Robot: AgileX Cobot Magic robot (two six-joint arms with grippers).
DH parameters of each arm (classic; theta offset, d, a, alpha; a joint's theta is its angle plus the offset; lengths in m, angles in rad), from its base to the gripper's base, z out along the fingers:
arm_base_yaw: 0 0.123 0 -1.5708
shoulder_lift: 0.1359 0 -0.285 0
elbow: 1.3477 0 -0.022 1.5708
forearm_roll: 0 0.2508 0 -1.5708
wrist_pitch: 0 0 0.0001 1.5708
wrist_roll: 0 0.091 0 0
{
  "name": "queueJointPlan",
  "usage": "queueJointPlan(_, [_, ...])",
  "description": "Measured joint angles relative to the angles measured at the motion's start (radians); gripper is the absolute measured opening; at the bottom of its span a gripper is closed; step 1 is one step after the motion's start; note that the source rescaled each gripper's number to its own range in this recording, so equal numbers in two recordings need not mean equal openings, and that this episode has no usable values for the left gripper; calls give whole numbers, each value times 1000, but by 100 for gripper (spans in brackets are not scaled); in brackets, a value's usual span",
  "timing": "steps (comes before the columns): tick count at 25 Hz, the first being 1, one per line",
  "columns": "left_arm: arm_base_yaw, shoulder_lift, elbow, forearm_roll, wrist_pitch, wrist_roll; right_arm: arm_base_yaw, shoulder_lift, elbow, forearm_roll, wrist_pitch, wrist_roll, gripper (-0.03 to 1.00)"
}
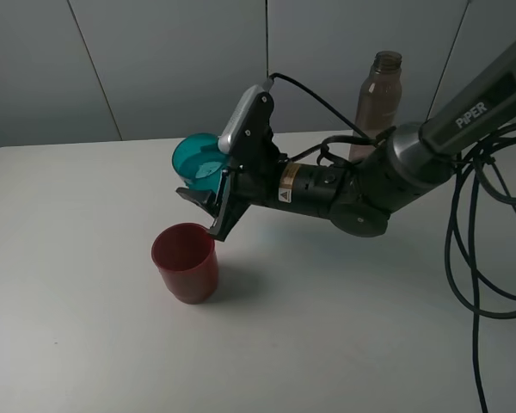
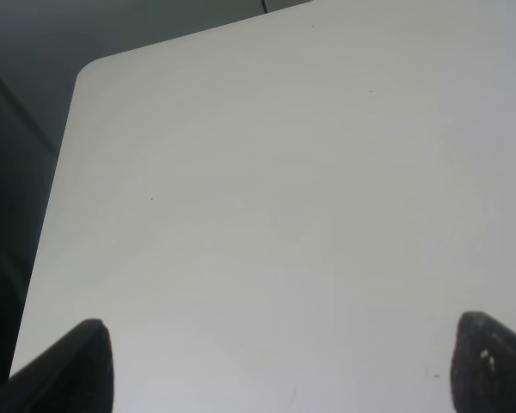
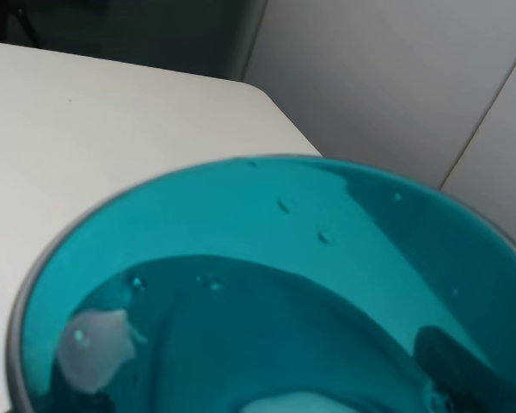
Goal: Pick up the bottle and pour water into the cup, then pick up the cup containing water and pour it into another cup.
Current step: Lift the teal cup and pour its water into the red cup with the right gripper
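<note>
Exterior high: right gripper (image 1: 203, 206) pinching the cup (image 1: 196, 162), tipped above another cup (image 1: 185, 258); the bottle (image 1: 378, 103) upright behind
Left wrist: left gripper (image 2: 279, 366) fingers spread over table (image 2: 284, 172)
Right wrist: the cup (image 3: 267, 258) wet inside; risk: mouth off-centre, pour may miss

The teal cup (image 1: 196, 163) lies tilted in the right gripper (image 1: 202, 211); the red cup (image 1: 185, 262) stands upright just below, and the smoky bottle (image 1: 377, 103) stands upright well behind.

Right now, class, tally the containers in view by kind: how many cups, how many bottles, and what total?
Cups: 2, the teal cup and the red cup
Bottles: 1, the bottle
Total: 3
</note>
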Motion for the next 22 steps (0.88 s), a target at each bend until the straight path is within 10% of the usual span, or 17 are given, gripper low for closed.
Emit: queueJointPlan(22, [0, 0, 0, 0, 0, -1, 0, 0, 0, -27, 19, -576, 4])
